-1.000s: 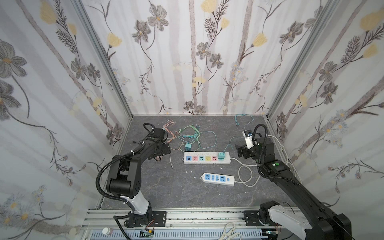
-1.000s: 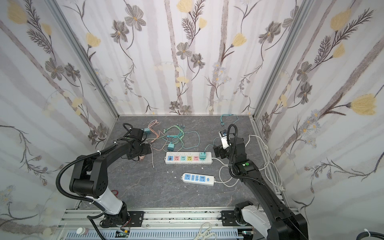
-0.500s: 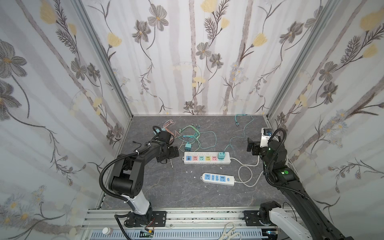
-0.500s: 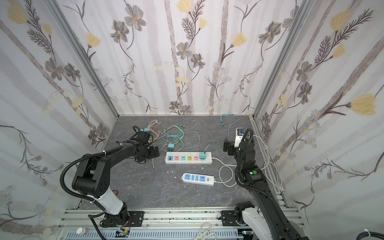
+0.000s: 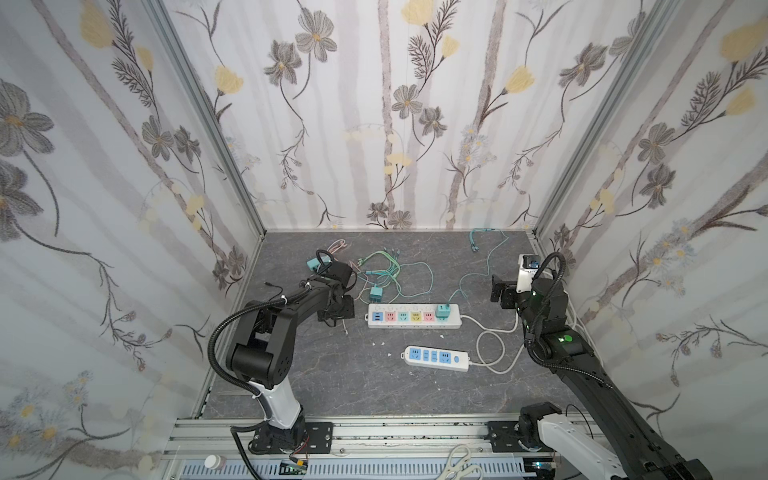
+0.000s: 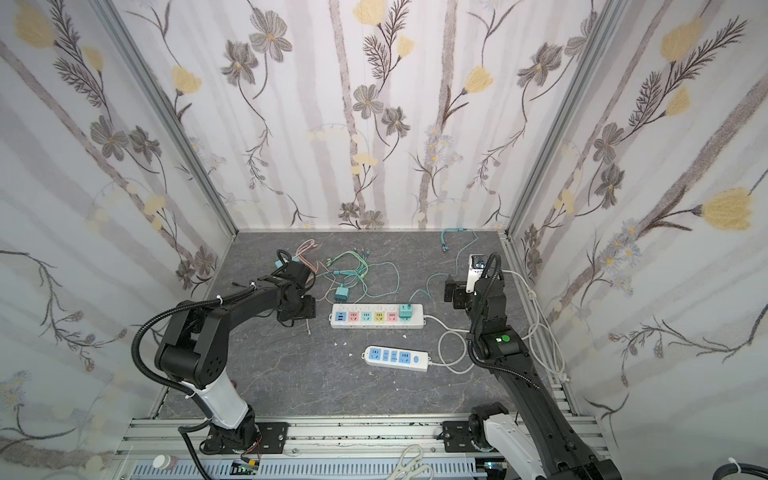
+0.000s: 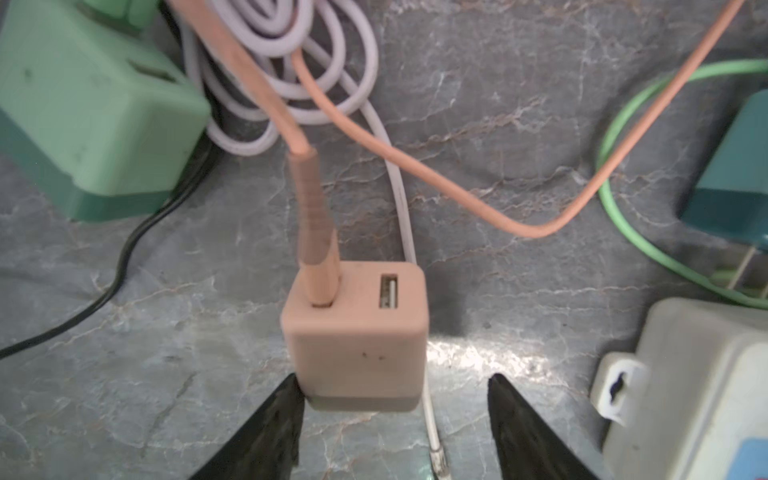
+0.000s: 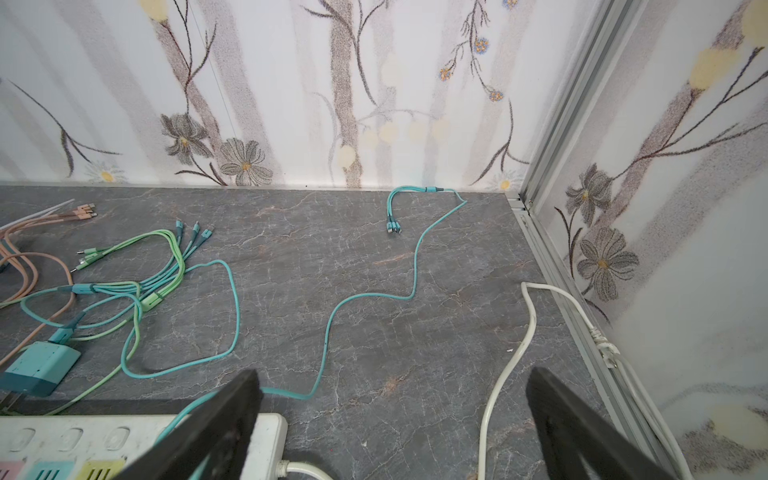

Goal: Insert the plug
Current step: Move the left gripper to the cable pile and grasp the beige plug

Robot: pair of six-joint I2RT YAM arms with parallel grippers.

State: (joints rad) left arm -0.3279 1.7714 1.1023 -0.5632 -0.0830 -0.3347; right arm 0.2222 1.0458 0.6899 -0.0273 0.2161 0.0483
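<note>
Left pincer: your left gripper point(image 7: 392, 386) is low over the grey table point(image 5: 332, 374), jaws apart and clamped on nothing. One fingertip point(image 7: 286, 399) is right at the base corner of the pink USB charger point(image 7: 355, 332); the other fingertip stands clear of it.
Plug: the pink USB charger rests on the table just left of the multicolour power strip point(image 5: 413, 316), with a pink cable point(image 7: 313, 216) in one of its two ports. In both top views the gripper hides it.
Right pincer: your right gripper point(image 8: 392, 376) hovers just right of the strip's right end, jaws wide apart with nothing between them.
Strip: it lies across mid-table, with a teal plug point(image 5: 442, 311) seated in its rightmost socket.
Nearby: a loose teal charger point(image 5: 376, 296) lies just beyond the strip's far edge. A green charger point(image 7: 83, 116) lies far-left of the pink one. A white strip with blue sockets point(image 5: 436, 358) lies nearer you.
</note>
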